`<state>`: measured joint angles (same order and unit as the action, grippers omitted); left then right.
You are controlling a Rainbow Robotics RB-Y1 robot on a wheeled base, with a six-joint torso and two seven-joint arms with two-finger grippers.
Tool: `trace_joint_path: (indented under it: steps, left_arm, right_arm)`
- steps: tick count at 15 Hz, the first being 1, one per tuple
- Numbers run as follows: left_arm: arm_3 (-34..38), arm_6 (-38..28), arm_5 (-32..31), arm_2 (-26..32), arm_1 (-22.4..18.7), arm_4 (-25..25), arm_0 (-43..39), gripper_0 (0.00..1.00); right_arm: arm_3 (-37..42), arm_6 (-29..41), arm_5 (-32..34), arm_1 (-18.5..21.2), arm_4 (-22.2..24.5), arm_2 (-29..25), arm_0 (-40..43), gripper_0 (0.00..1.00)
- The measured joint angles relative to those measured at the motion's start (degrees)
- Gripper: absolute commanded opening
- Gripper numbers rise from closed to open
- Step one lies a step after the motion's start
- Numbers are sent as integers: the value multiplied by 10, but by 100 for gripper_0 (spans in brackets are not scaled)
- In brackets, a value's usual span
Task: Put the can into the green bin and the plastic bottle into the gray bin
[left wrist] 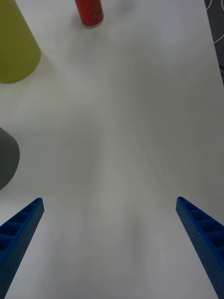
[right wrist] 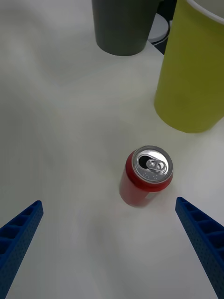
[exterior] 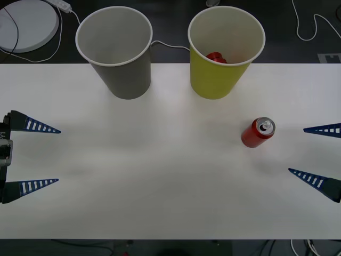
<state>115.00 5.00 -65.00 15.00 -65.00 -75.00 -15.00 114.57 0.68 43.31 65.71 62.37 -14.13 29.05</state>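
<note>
A small red soda can (exterior: 258, 132) with a silver top stood upright on the white table (exterior: 160, 176), in front of the large yellow-green cup-shaped bin (exterior: 224, 50) and slightly to its right, apart from it. A red object (exterior: 216, 57) lay inside that bin. The large gray cup-shaped bin (exterior: 117, 50) stood left of it. The right gripper (exterior: 314, 152) hovered right of the can, fingers spread wide, holding nothing. The left gripper (exterior: 45, 156) waited far left of the can, equally wide.

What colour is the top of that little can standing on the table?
Silver, with a pull-tab, above a red body: the can shows it best in the right wrist view.
</note>
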Motion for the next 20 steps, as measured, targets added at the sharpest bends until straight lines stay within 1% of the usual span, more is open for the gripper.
trace_joint_path:
  steps: [3, 7, 12, 16, 19, 20]
  left_arm:
    - [0, 0, 0, 0, 0, 0, 0, 100]
    - [0, 0, 0, 0, 0, 0, 0, 100]
    - [0, 0, 0, 0, 0, 0, 0, 100]
    - [0, 0, 0, 0, 0, 0, 0, 100]
    - [0, 0, 0, 0, 0, 0, 0, 100]
    - [0, 0, 0, 0, 0, 0, 0, 100]
  right_arm:
    - [0, -19, -67, 3, -36, 33, 21, 100]
    - [0, -43, -158, 3, -78, 87, 29, 100]
    - [0, -66, -225, 3, -144, 142, 30, 100]
    - [0, -79, -277, 3, -192, 176, 29, 100]
    - [13, -84, -334, 3, -221, 207, 22, 100]
    - [15, -85, -342, 2, -229, 214, 19, 100]
